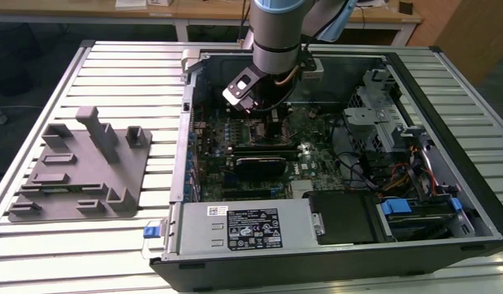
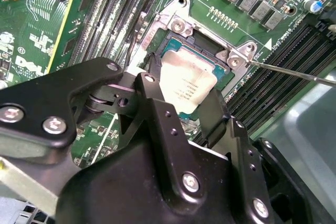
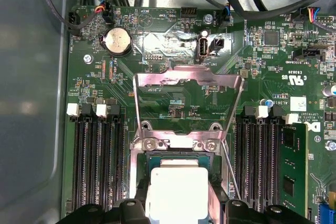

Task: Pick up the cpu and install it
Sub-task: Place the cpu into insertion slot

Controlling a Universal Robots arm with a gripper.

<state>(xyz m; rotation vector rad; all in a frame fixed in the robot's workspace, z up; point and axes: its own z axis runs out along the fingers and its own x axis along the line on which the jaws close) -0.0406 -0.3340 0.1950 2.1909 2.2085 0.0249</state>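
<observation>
End effector (image 2: 184, 94) w/ cpu (image 2: 188, 83) at socket (image 2: 177, 23)

The cpu (image 2: 186, 85), a square silver-topped chip, is seen lying flat, face up, within the open metal-framed socket (image 2: 177, 23).

Table (image 1: 112, 67): you have the computer case (image 1: 317, 266) on it, and a tray (image 1: 79, 165) beside the case, to the exterior view's left.
In the case: circuit board (image 1: 317, 162) on the floor; power supply (image 1: 243, 226) along the wall nearest the exterior camera; drive cage (image 1: 382, 116) to the exterior view's right; arm (image 1: 274, 37) reaching down over the board.
On the board: socket (image 3: 176, 144) between two banks of memory slots (image 3: 97, 161), its hinged plate (image 3: 189, 73) swung up.
At the socket: cpu (image 2: 186, 85) between the gripper's (image 2: 184, 95) fingers, clamped on two edges.
</observation>
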